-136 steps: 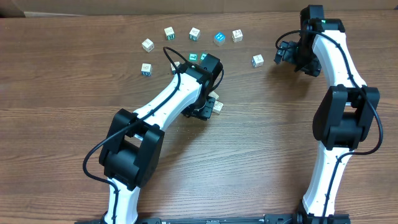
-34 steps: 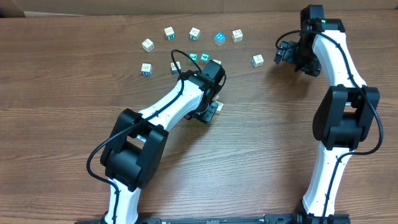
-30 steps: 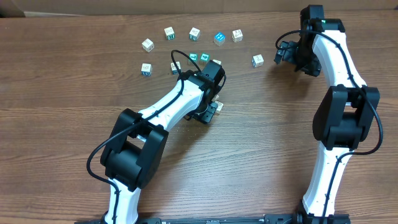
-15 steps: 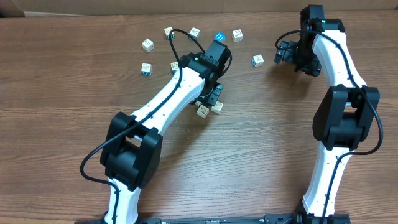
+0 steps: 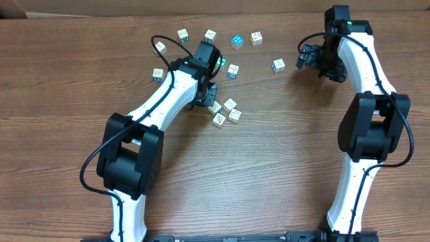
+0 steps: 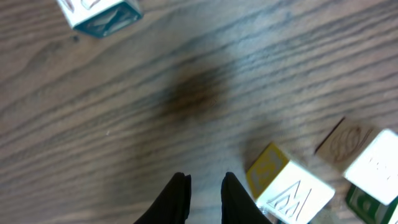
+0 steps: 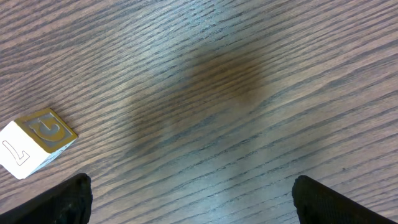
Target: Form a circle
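Small whitish letter cubes lie scattered on the wooden table: an arc of them along the back [image 5: 182, 35], one [image 5: 233, 70] in the middle, and a loose cluster [image 5: 230, 104] nearer the front. No circle shows. My left gripper [image 5: 209, 92] hovers just left of that cluster. In the left wrist view its fingertips [image 6: 181, 190] are nearly together and hold nothing, and an M cube [image 6: 291, 190] lies just right of them. My right gripper [image 7: 199, 208] stands wide open over bare wood at the back right, with a letter cube [image 7: 37, 140] to its left.
A pale cube with a bright-blue top [image 5: 236, 41] sits in the back row. One lone cube [image 5: 278, 65] lies near the right gripper [image 5: 309, 57]. Another cube [image 6: 99, 12] lies ahead and to the left of the left fingers. A pale wall runs along the table's far edge.
The left arm has swung left and back off the front cluster, uncovering its cubes, and its jaws have closed. The right arm has not moved.
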